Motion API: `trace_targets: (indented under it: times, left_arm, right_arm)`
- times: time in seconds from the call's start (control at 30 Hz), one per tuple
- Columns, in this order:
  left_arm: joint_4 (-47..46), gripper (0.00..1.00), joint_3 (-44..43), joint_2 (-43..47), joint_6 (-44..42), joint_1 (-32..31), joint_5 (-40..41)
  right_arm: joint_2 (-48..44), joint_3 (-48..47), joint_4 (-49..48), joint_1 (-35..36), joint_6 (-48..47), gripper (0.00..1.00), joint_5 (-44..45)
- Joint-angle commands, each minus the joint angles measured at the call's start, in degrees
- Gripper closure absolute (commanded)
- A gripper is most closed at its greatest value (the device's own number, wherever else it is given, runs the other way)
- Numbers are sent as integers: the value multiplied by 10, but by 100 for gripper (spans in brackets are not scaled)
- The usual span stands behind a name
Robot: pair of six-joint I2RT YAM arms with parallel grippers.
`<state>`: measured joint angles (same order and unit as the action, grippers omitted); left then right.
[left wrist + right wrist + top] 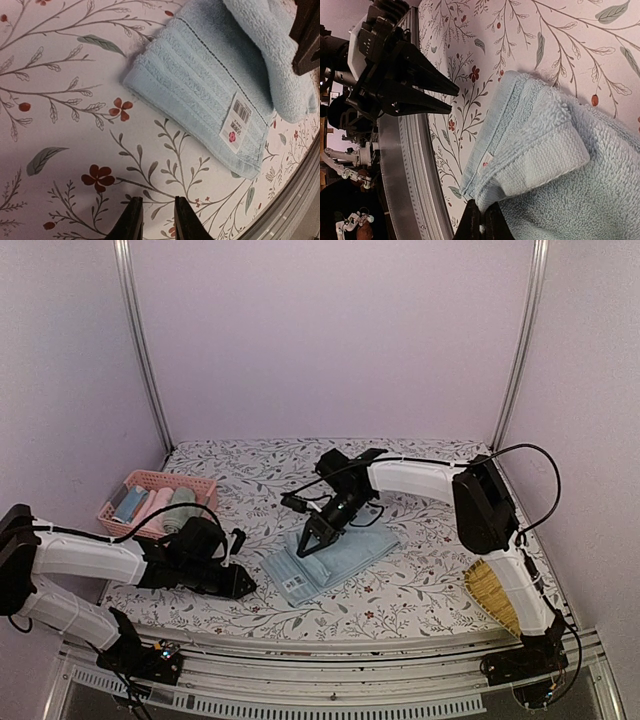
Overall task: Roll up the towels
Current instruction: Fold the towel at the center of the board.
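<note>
Item: light blue towel [352, 556], folded, lying flat on floral table [250, 468], centre, towards front edge. White barcode label [235, 122] near one corner; one layer turned back over the rest.
Right tool [482, 221]: fingers together, clamped on edge of turned-back layer.
Left tool [157, 220]: low over table, just beside towel's near-left corner, fingers slightly apart, nothing between, clear of cloth.
Pink lattice basket [140, 480]: far left, holding rolled cloths.

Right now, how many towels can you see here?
4. One light blue towel lies partly folded in the middle; three sit rolled in the pink basket at the left: a blue roll, a pink roll, a sage green roll. More may be hidden there.
</note>
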<state>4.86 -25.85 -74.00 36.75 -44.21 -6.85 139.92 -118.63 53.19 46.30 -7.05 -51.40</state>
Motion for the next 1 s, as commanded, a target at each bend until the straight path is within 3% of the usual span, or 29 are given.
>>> trace_targets:
  times: [0.0,0.97]
  left_arm:
    - [-32,77,13,-13,5,-9,-3]
    - [-79,80,10,-84,-1,-9,-12]
  right_arm:
    - [10,-23,2,8,8,97,-20]
    - [40,-49,-2,28,29,97,-36]
